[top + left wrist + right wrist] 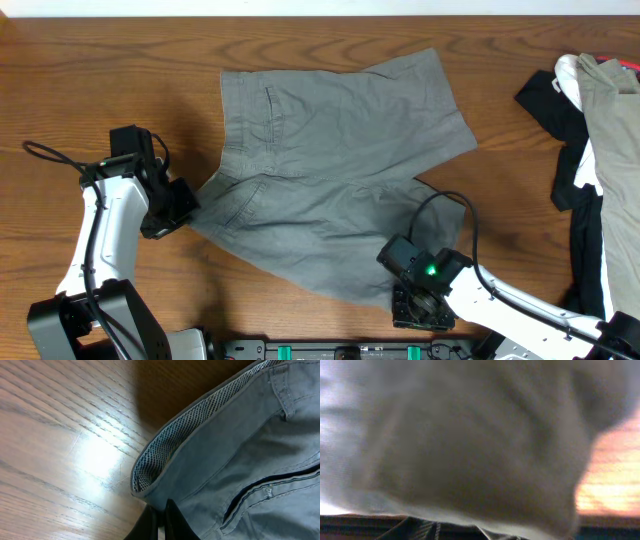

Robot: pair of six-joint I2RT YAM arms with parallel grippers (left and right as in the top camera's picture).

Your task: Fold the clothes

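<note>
The grey-olive shorts (330,170) lie spread on the wooden table, waistband to the left and legs to the right. My left gripper (185,205) is at the waistband's near end. In the left wrist view its fingers (161,512) are pressed together on the edge of the shorts (240,450), beside the speckled lining. My right gripper (415,300) is at the hem of the near leg. In the right wrist view blurred grey cloth of the shorts (470,435) fills the frame and drapes over its part-open fingers (437,527).
A pile of other garments lies at the right edge: a beige-tan one (612,100), a black one (545,95) and a white one (570,72). A black rail (340,350) runs along the front edge. Bare wood (100,70) lies left of the shorts.
</note>
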